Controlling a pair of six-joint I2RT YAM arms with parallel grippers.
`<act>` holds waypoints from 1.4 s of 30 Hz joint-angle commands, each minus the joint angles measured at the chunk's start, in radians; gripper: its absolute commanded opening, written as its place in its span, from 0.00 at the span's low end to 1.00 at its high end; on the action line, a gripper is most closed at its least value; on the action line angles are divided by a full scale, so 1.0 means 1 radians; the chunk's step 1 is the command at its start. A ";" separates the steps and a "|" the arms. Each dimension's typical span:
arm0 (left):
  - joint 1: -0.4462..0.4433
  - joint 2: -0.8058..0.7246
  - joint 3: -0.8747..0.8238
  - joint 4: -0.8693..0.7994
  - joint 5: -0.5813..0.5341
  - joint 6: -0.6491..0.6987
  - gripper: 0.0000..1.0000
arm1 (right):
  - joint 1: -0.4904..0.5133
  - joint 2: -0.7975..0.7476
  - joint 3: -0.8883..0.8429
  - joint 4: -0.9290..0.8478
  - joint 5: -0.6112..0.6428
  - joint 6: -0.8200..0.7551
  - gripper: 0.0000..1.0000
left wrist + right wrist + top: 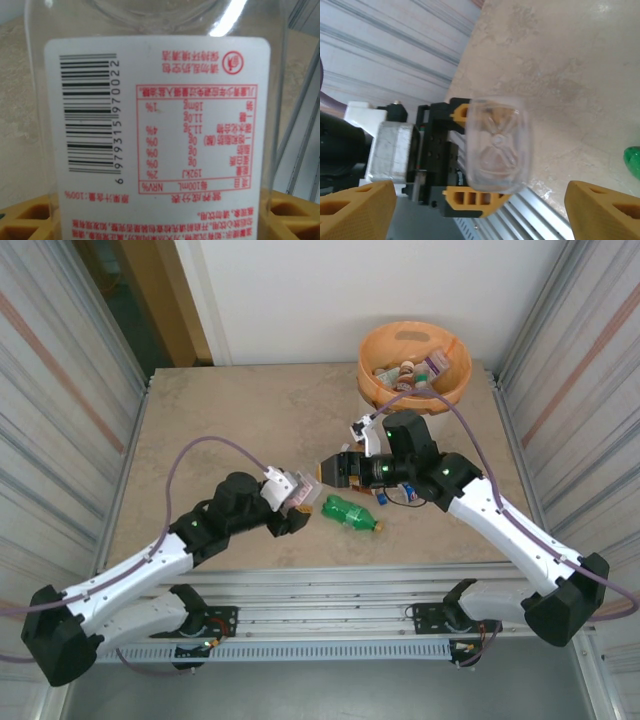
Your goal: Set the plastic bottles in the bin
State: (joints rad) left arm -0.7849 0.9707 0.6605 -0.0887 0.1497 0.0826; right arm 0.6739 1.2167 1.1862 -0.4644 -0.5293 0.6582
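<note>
My left gripper (303, 500) is shut on a clear plastic bottle (160, 125) with a white label printed in red; its yellow fingers (292, 217) press on the bottle's sides. The right gripper (332, 470) faces it from the right, open. In the right wrist view the bottle's clear base (495, 145) points at the camera, ahead of and between my wide-spread right fingers (605, 210) without touching them. A green bottle (352, 512) lies on the table just below both grippers. The bin (370, 350), lined in orange, stands at the far right with several bottles inside.
The beige tabletop (230, 420) is walled by corrugated metal panels (60, 390) left and right. A metal rail (330, 585) runs along the near edge. The purple cable (470, 430) of the right arm arcs over the bin's front.
</note>
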 commanded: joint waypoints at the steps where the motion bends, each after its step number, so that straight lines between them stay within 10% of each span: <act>1: -0.027 0.024 0.060 0.066 0.013 0.070 0.41 | 0.007 0.029 0.032 0.002 -0.036 0.026 0.82; 17: -0.053 0.078 0.104 0.125 0.031 0.092 0.46 | 0.014 0.116 0.017 0.019 -0.083 0.041 0.48; 24: -0.053 0.052 0.110 0.127 0.017 0.064 0.97 | -0.013 0.092 0.020 0.012 -0.067 0.036 0.27; 42: -0.086 -0.134 0.061 0.165 -0.083 -0.067 0.99 | -0.438 0.030 0.397 -0.117 0.018 -0.072 0.16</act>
State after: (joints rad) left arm -0.8631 0.8574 0.7383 0.0456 0.1101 0.0383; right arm 0.3141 1.2518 1.5181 -0.5671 -0.5213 0.6170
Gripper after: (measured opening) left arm 0.986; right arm 0.447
